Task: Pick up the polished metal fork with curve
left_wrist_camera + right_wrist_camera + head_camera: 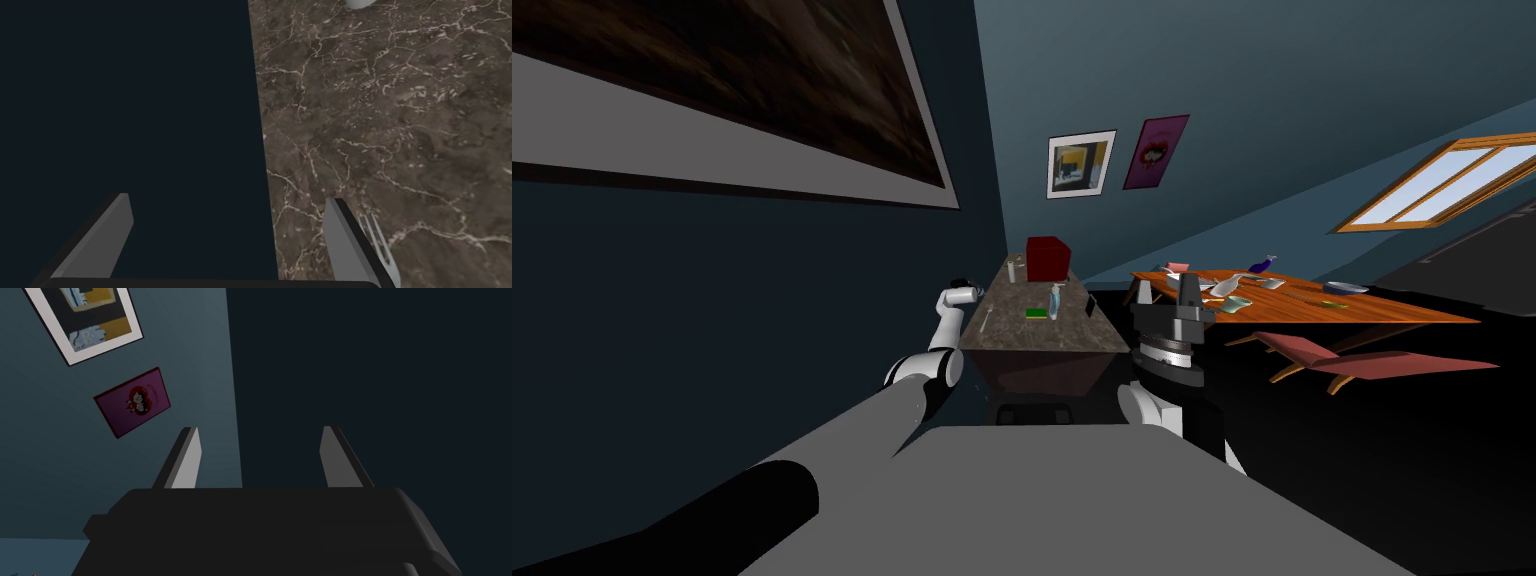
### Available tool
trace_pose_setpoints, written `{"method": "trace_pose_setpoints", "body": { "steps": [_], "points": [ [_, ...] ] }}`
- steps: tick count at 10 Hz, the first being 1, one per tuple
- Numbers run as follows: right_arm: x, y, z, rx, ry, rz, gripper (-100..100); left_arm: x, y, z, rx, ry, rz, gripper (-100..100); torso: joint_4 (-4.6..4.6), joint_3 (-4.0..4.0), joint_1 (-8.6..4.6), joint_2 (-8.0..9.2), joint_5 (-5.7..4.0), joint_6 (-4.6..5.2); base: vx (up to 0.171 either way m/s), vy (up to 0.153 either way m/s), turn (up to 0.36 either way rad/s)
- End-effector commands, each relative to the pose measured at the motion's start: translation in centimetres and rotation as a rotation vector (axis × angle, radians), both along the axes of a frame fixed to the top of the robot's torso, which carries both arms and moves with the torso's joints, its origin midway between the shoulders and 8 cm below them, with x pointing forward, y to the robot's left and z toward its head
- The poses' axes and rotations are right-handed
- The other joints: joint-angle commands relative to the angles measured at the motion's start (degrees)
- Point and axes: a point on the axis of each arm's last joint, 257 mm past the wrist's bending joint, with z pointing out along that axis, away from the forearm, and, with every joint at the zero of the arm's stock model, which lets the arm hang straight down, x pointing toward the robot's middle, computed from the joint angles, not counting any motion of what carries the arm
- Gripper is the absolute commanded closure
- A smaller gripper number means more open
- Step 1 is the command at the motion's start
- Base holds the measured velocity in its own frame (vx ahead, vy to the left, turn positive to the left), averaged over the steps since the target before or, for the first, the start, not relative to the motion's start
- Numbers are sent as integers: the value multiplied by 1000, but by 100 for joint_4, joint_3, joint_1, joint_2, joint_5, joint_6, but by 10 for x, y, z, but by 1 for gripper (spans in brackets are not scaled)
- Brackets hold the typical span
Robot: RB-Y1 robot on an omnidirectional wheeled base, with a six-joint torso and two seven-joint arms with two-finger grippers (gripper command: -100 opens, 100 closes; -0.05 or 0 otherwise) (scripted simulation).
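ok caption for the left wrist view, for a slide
Left gripper, open, straddles the edge of the marbled counter; the fork lies just outside one finger

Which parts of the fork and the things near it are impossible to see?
Left wrist view: the fork shows tines alone; a finger of the left gripper and the edge hide its handle.
Left wrist view: white object on the counter, cut off by the edge; kind unclear.
Head view: things on the wooden table, too small to name.
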Motion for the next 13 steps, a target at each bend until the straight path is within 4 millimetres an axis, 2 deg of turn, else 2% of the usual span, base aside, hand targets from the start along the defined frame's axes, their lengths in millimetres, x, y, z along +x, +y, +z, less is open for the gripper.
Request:
{"method": "trace_pose_setpoints", "body": {
  "steps": [1, 2, 3, 4, 5, 6, 7, 9, 11, 12, 13],
  "points": [
    [0, 0, 0, 0, 0, 0, 0, -1, 1, -13, -14, 32, 4, -100, 0, 0, 0, 0, 0, 0, 11, 9, -2],
    [0, 0, 0, 0, 0, 0, 0, 1, -6, -14, -71, 65, 17, -100, 1, 2, -1, 3, 0, -1, 15, 19, -7],
    [0, 0, 0, 0, 0, 0, 0, -2, -5, -31, -75, 99, 19, -100, 2, 2, 0, 3, -1, 1, 22, 20, -15],
    [0, 0, 0, 0, 0, 0, 0, -2, -12, -34, -126, 136, 32, -100, 0, 1, 1, 1, 0, -1, 32, 26, -13],
    [0, 0, 0, 0, 0, 0, 0, -6, -12, -49, -132, 168, 36, -100, 1, -1, 2, -3, 0, 1, 29, 24, -15],
    [0, 0, 0, 0, 0, 0, 0, -6, -18, -50, -180, 200, 50, -100, -1, -1, 2, -2, 1, -1, 31, 26, -19],
    [0, 0, 0, 0, 0, 0, 0, -11, -19, -66, -184, 235, 54, -100, 0, -1, 3, -3, 0, 0, 26, 24, -12],
    [0, 0, 0, 0, 0, 0, 0, -17, -25, -81, -232, 297, 73, -100, 0, -1, 4, -2, 1, 0, 26, 27, -15],
    [0, 0, 0, 0, 0, 0, 0, -21, -31, -86, -274, 336, 91, -100, 1, 2, -1, 4, 0, -1, 17, 17, -8],
    [0, 0, 0, 0, 0, 0, 0, -26, -32, -97, -276, 362, 94, -100, 1, 1, 2, 1, 0, 0, 23, 25, -17],
    [0, 0, 0, 0, 0, 0, 0, -29, -37, -99, -313, 392, 111, -100, 0, 1, 2, 1, 1, -1, 23, 29, -22]
  ]
}}
